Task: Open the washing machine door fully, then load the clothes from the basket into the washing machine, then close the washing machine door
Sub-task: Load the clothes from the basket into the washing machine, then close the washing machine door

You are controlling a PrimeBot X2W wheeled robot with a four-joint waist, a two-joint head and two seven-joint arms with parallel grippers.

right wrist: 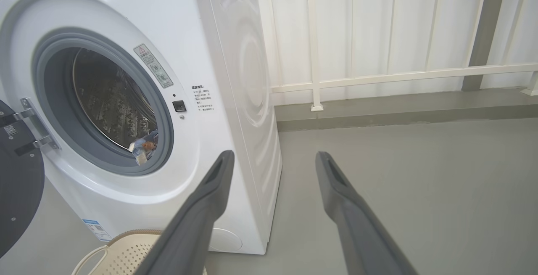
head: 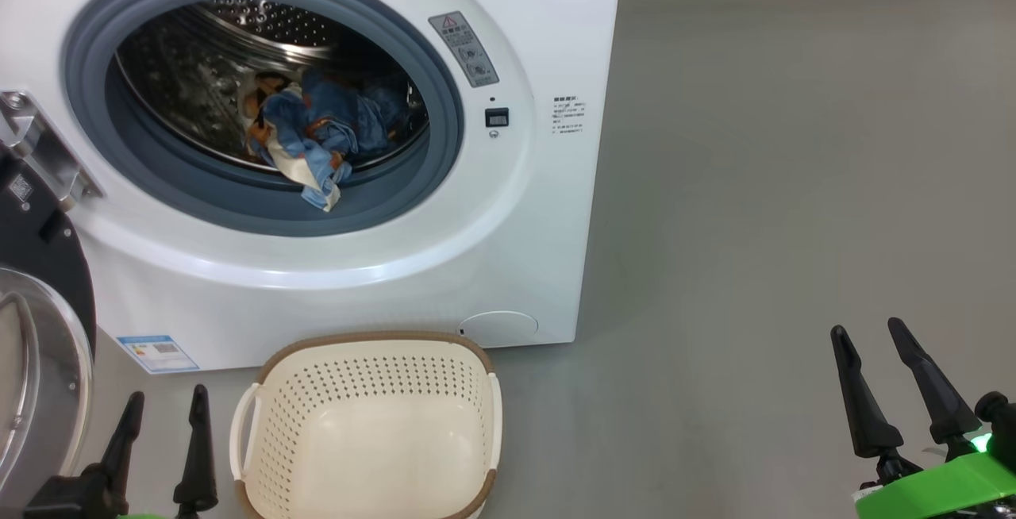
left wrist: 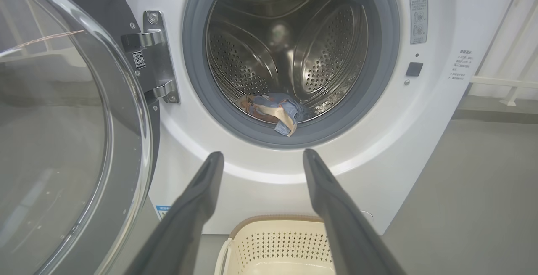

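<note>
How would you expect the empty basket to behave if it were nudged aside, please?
Probably light: the basket is empty, thin perforated plastic. It would likely slide rather than tip, sitting low and wide on the smooth floor.

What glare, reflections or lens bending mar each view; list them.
Head view: a soft highlight band across the washing machine below its opening. Left wrist view: room reflections wash over the washing machine door glass. Right wrist view: wide-angle lens splays the railing posts.

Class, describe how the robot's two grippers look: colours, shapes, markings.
The left gripper and right gripper each have two long, slim, dark grey jaws tapering to narrow tips, on black bases. The right one's base carries a bright green bracket with a small glowing light.
</note>
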